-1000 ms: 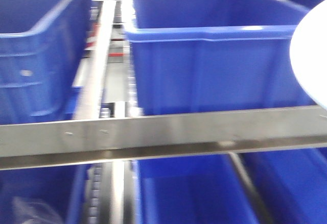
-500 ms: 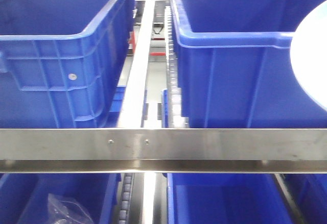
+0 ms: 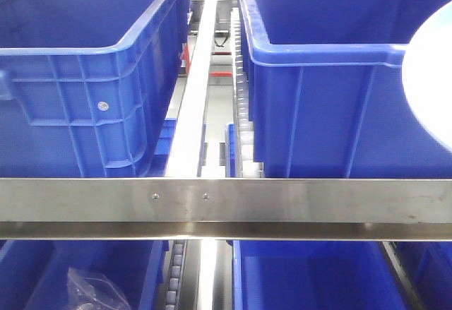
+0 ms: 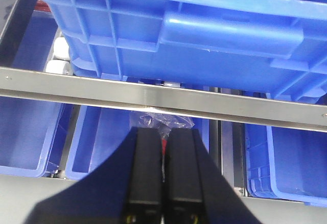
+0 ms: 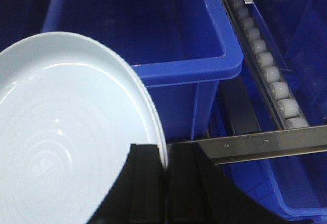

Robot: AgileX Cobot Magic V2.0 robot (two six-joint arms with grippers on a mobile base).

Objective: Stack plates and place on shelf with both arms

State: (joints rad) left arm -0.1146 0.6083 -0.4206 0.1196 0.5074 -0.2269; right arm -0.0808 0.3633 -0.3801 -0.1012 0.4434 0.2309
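Carefully, I carry the plates (image 5: 66,132), clamped by their rim in my right gripper (image 5: 164,175), over the blue bin (image 5: 168,55) and steel rail (image 5: 265,142), keeping them tilted; my left gripper (image 4: 162,183) stays clenched, empty.

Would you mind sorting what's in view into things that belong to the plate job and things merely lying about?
Job:
- plates, stacked
- right gripper, clamping their rim
- left gripper, shut, empty
- shelf rail

Lying about:
- blue bins
- plastic bag
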